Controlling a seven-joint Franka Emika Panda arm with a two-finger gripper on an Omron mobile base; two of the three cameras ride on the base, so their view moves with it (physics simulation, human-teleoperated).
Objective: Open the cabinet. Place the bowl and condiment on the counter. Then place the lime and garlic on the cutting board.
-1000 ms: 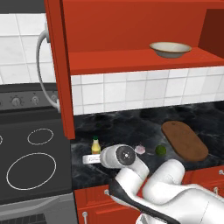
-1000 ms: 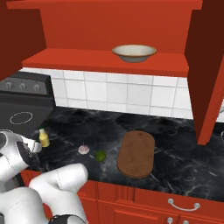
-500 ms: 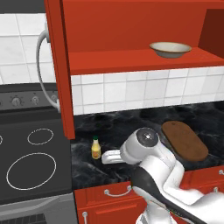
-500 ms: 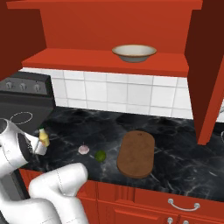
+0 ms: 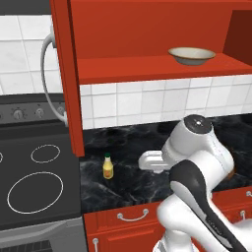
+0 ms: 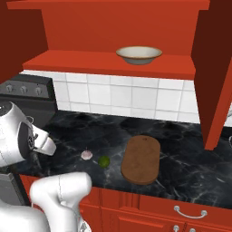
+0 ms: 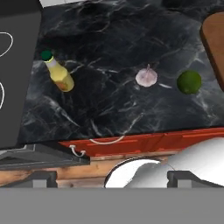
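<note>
The cabinet point(image 5: 64, 74) is open. On the left, the little yellow condiment point(image 7: 58, 73) already stands on the black counter point(image 7: 109, 35). The pale garlic point(image 7: 146, 77) and green lime point(image 7: 189, 82) wait beside the brown cutting board point(image 6: 141, 159). The cream bowl point(image 6: 138, 55) sits on the shelf. The gripper's point(image 7: 112, 178) tips are wide apart, holding nothing.

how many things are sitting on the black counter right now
4: the condiment bottle near the stovetop, the garlic and lime side by side mid-counter, and the cutting board to their right. The arm may hide more.
</note>
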